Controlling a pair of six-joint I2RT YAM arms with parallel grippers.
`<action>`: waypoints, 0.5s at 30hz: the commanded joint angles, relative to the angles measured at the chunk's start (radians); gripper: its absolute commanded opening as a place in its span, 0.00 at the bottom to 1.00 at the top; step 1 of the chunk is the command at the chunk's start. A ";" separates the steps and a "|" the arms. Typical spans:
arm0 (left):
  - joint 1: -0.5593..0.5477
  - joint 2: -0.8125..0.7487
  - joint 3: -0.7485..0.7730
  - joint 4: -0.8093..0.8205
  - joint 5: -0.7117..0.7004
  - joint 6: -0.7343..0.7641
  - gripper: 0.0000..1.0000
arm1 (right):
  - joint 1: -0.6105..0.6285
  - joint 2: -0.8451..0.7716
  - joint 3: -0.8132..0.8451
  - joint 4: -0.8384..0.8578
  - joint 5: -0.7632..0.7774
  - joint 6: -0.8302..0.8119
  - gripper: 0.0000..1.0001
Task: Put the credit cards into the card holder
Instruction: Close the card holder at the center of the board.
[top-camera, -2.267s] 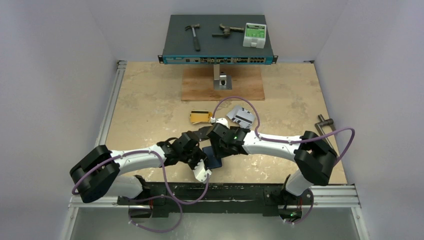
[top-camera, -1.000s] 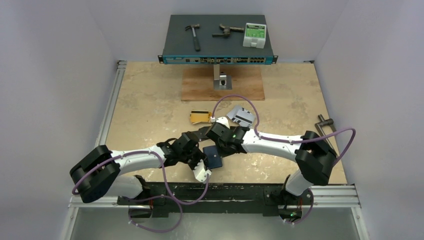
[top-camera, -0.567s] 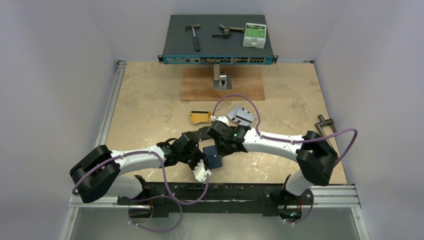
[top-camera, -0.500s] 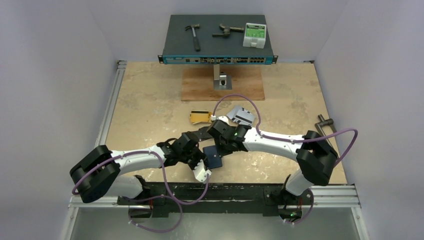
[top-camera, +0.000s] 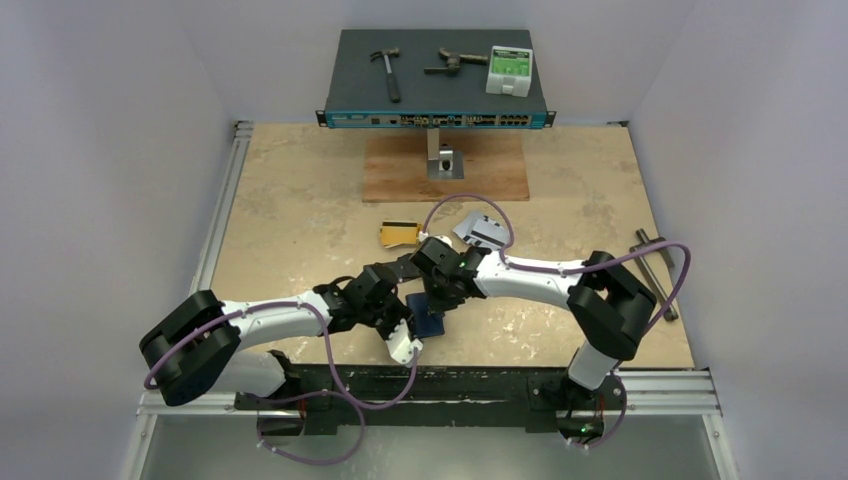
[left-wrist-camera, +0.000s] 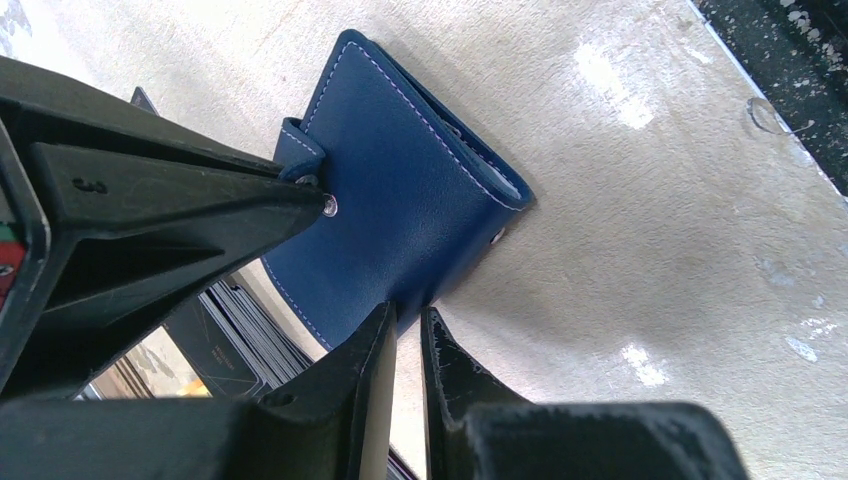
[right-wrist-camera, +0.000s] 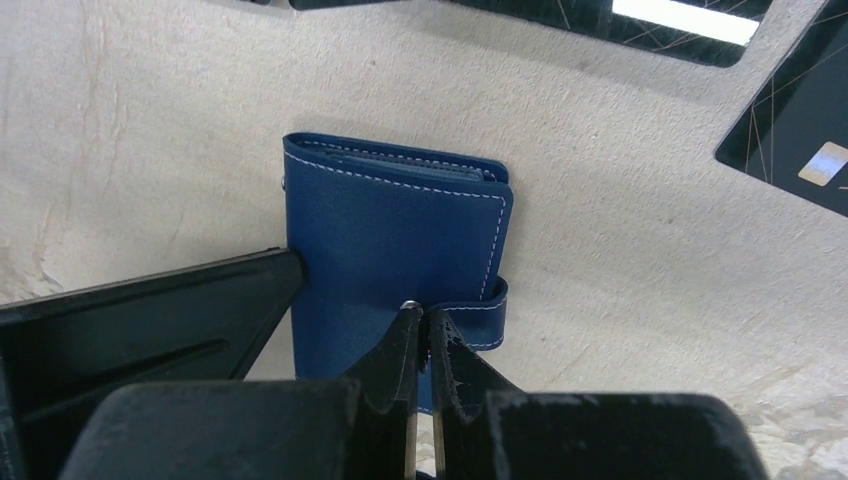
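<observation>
A: Where is the card holder (right-wrist-camera: 390, 250)?

B: It lies flat on the table (top-camera: 300, 200), close to the arms' bases, with one claw on either side of it. It is folded, and its snap tab (right-wrist-camera: 475, 318) wraps round one long edge onto the cover.

A: What is the right gripper (right-wrist-camera: 418, 318) doing?

B: Its fingers are pressed together, and the tips sit right on the metal snap at the end of the tab. Whether a bit of the tab is caught between them, I cannot tell.

A: And the left gripper (left-wrist-camera: 405, 318)?

B: It comes in from the opposite side. Its fingers stand nearly together, with only a thin slit between them. The tips pinch the edge of the holder's cover on the side away from the tab.

A: So both claws touch the holder?

B: Yes. One is at the snap and one is at the far edge, and the blue cover shows between them.

A: Where are the cards?

B: Black cards (right-wrist-camera: 790, 140) lie on the table just beyond the holder, apart from it. One of them shows a small metal chip. Farther out, a gold card (top-camera: 397, 232) lies flat, and a small heap of silver cards (top-camera: 483, 232) sits to the right of it. The right arm's purple cable loops above them.
</observation>
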 joint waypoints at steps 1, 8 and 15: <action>-0.005 -0.005 -0.011 -0.003 0.036 -0.015 0.14 | -0.012 0.010 0.005 0.067 -0.016 0.049 0.00; -0.005 -0.007 -0.018 -0.002 0.039 -0.017 0.13 | -0.012 0.038 0.016 0.061 0.005 0.048 0.00; -0.005 -0.007 -0.015 -0.004 0.046 -0.020 0.13 | -0.012 0.054 0.021 0.035 0.049 0.047 0.07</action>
